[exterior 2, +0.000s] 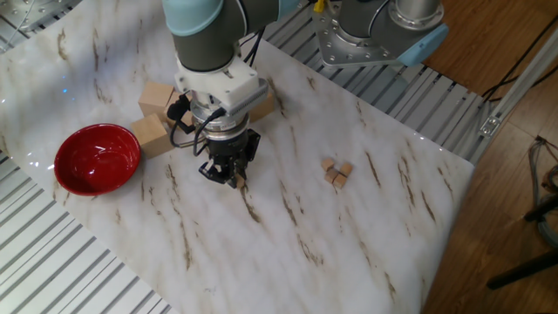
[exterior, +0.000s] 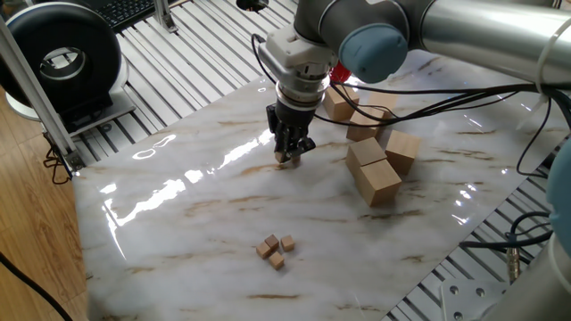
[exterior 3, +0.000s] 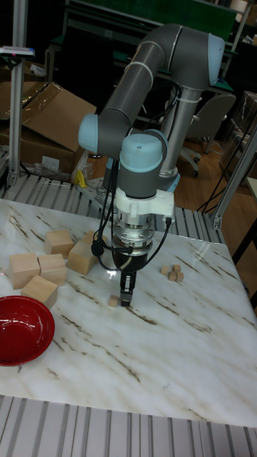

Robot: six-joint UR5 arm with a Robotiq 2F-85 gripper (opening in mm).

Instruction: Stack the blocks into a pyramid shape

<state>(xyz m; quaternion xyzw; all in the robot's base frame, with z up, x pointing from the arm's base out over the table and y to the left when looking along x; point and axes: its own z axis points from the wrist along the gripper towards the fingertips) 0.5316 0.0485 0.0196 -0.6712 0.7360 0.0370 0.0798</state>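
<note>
My gripper (exterior: 285,157) (exterior 2: 223,177) (exterior 3: 125,298) points straight down with its fingertips at the marble table top. It is partly open, with one tiny tan block (exterior: 282,161) (exterior 3: 113,301) at the side of the dark fingers, on the surface. Four more tiny blocks (exterior: 276,249) (exterior 2: 336,170) (exterior 3: 172,272) lie close together in a loose flat cluster well away from the gripper, none on top of another. No stepped pile shows anywhere.
Several large pale wooden blocks (exterior: 375,169) (exterior 2: 153,131) (exterior 3: 43,268) sit close beside the gripper. A red bowl (exterior 2: 96,159) (exterior 3: 21,328) stands near the table's edge. A black round device (exterior: 58,58) is off the table, and cables (exterior: 464,94) hang over the big blocks.
</note>
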